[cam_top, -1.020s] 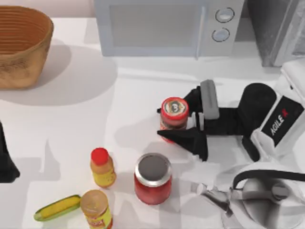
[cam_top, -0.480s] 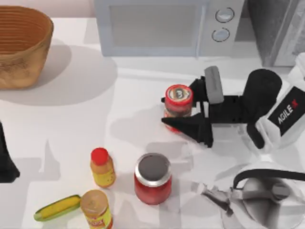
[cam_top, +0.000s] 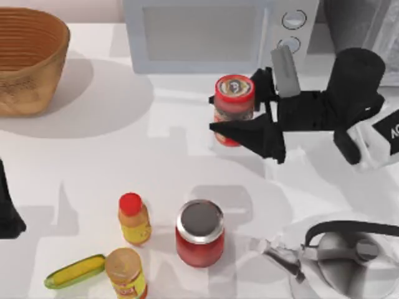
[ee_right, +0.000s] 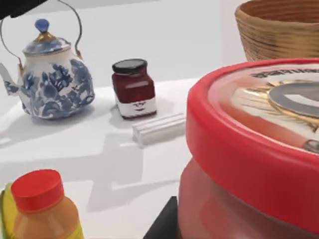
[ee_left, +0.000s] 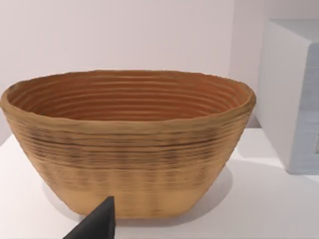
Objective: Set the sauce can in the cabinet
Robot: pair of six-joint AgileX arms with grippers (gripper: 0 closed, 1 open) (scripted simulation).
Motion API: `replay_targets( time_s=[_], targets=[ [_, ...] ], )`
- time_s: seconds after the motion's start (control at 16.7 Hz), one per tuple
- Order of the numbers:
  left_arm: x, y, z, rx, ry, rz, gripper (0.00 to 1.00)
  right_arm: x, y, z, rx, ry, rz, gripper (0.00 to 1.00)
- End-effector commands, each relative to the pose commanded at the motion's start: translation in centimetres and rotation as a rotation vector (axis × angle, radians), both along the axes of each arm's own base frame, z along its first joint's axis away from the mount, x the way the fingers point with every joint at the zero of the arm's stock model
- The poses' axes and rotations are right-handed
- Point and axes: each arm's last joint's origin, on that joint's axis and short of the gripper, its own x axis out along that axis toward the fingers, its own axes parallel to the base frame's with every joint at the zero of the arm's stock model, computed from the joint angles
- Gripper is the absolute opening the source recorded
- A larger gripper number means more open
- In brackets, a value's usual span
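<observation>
The sauce can (cam_top: 234,103), a slim red cylinder with a red-rimmed printed top, hangs above the table in front of the microwave. My right gripper (cam_top: 223,114) is shut on the can, one dark finger (cam_top: 249,134) on its near side. In the right wrist view the can's top (ee_right: 249,134) looms close. The cabinet (cam_top: 380,25), a grey box, stands at the back right corner, behind my right arm. At the table's left edge sits my left gripper (cam_top: 6,212), parked and facing the basket (ee_left: 129,144).
A white microwave (cam_top: 212,34) lines the back. A woven basket (cam_top: 28,59) stands back left. At the front are a red jar with a silver lid (cam_top: 199,233), a yellow bottle (cam_top: 134,219), a yellow can (cam_top: 126,274), a green-yellow fruit (cam_top: 75,271) and a teapot (cam_top: 349,261).
My right gripper has lifted the sauce can off the table and carried it toward the back, closer to the microwave. The left arm has not moved.
</observation>
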Motion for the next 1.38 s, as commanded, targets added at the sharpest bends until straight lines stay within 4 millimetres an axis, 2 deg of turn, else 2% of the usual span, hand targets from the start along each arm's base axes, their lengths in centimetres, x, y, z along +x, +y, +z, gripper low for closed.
replay_targets(
  time_s=[0.18, 0.3, 0.78, 0.96, 1.08, 1.38],
  targets=[
    [0.0, 0.0, 0.0, 0.000, 0.000, 0.000, 1.00, -0.6, 0.2, 3.4, 0.011, -0.052, -0.004, 0.00],
    [0.0, 0.0, 0.0, 0.000, 0.000, 0.000, 1.00, -0.9, 0.3, 4.8, 0.019, -0.083, -0.007, 0.00],
    [0.0, 0.0, 0.0, 0.000, 0.000, 0.000, 1.00, -1.2, -0.5, 5.2, 0.011, -0.064, -0.046, 0.00],
    [0.0, 0.0, 0.0, 0.000, 0.000, 0.000, 1.00, -2.7, -2.6, 6.3, -0.020, 0.009, -0.182, 0.00],
    [0.0, 0.0, 0.0, 0.000, 0.000, 0.000, 1.00, -4.2, -4.6, 7.9, -0.036, 0.037, -0.316, 0.00],
    [0.0, 0.0, 0.0, 0.000, 0.000, 0.000, 1.00, -9.8, -10.3, 12.5, -0.053, 0.009, -0.717, 0.00]
  ],
)
